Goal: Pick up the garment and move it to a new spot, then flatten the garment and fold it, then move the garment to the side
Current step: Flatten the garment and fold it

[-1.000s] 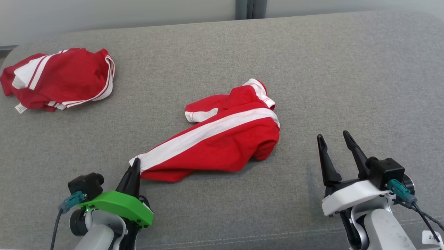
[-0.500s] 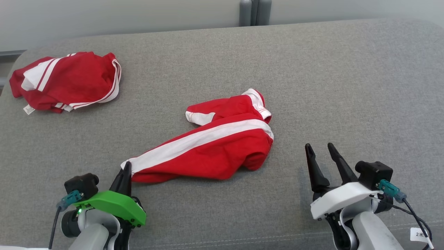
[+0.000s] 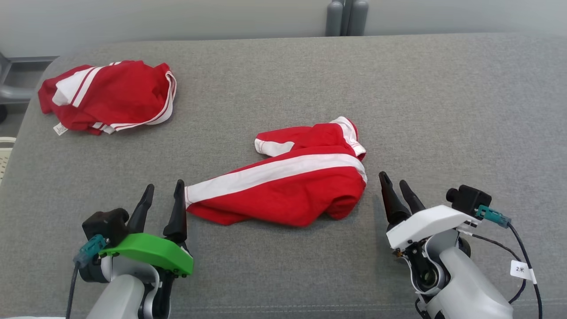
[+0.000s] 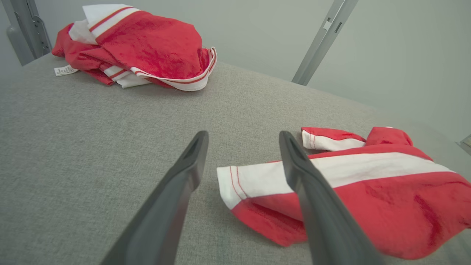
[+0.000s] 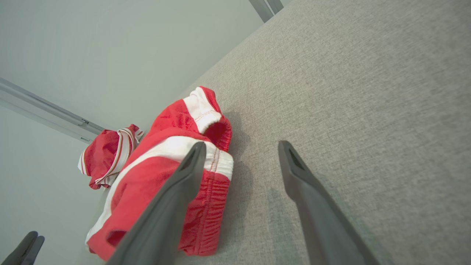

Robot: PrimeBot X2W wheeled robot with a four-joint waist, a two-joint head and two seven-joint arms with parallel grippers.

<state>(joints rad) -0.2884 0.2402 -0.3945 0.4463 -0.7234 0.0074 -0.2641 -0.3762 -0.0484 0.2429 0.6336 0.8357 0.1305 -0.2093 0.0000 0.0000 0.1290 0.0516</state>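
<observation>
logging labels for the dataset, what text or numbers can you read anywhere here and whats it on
"2米": on the small white tag at the lower right of the head view.
Care label on the far red garment: it carries print, but too small to read.
Near red garment: no readable text on it.

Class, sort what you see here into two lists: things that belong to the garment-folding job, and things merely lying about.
Belongs to the job:
- the striped garment in the middle
- the left claw, open at its white-banded end
- the right claw, open by its other end

Lying about:
- the bundled garment at the far left
- the grey posts at the back
</observation>
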